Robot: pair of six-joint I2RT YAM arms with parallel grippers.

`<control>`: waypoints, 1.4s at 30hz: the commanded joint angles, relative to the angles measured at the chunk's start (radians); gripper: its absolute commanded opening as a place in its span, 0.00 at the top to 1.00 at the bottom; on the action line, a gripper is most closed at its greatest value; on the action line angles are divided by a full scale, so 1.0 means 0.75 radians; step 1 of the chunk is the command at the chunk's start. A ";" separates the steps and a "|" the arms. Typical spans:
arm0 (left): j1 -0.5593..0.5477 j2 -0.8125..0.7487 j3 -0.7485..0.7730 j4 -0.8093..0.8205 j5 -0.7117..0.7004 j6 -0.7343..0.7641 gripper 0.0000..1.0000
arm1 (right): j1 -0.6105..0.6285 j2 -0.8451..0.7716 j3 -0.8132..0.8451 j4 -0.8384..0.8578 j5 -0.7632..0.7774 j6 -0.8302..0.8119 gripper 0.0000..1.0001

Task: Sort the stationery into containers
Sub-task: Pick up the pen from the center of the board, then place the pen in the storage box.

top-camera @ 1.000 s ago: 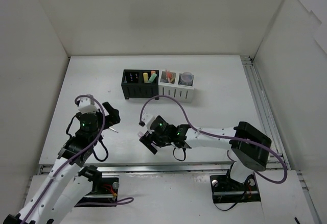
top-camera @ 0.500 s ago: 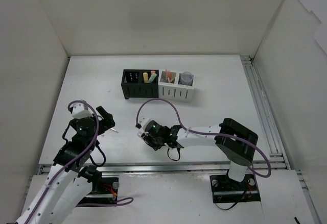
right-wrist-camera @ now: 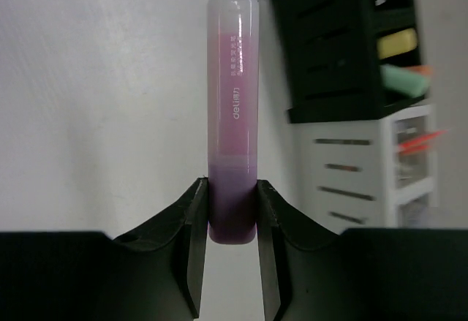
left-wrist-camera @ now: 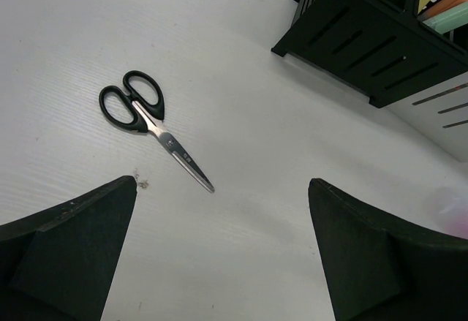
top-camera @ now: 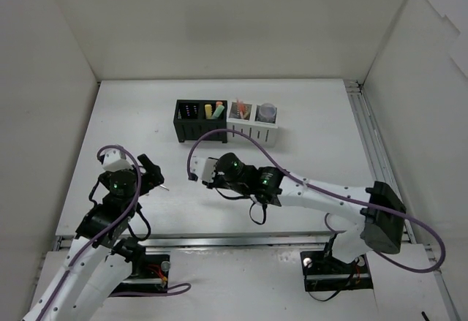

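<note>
My right gripper [right-wrist-camera: 232,198] is shut on the lower end of a pink-purple marker [right-wrist-camera: 232,94], which points away from the wrist toward the black container [right-wrist-camera: 322,65]. Seen from above, this gripper [top-camera: 210,170] hovers in front of the black container [top-camera: 197,129] and the white container [top-camera: 252,135], which stand side by side. A yellow marker [top-camera: 208,110] and a green marker [top-camera: 218,110] stand in the black one. Thin pens [top-camera: 240,108] and a tape roll [top-camera: 268,110] are in the white one. My left gripper [left-wrist-camera: 223,183] is open with nothing in it, raised at the near left [top-camera: 150,170].
Black-handled scissors [left-wrist-camera: 150,126] lie on the table just ahead of the left gripper's fingers. White walls close in the table on the left, back and right. A purple cable [top-camera: 241,140] loops over the right arm.
The right gripper closed on the pink-purple marker and moved up and toward the containers with it. The left arm drew back toward the near left, jaws still open.
</note>
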 commanded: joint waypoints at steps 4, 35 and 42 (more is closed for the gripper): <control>0.004 0.041 0.088 -0.020 -0.048 0.007 0.00 | -0.121 -0.046 0.226 -0.055 0.242 -0.786 1.00; 0.004 0.119 0.176 -0.312 -0.206 -0.233 0.01 | -0.385 0.782 1.024 -0.261 0.385 -2.112 0.87; 0.004 0.133 0.196 -0.335 -0.243 -0.300 0.00 | -0.365 0.789 1.071 -0.253 0.326 -2.021 0.29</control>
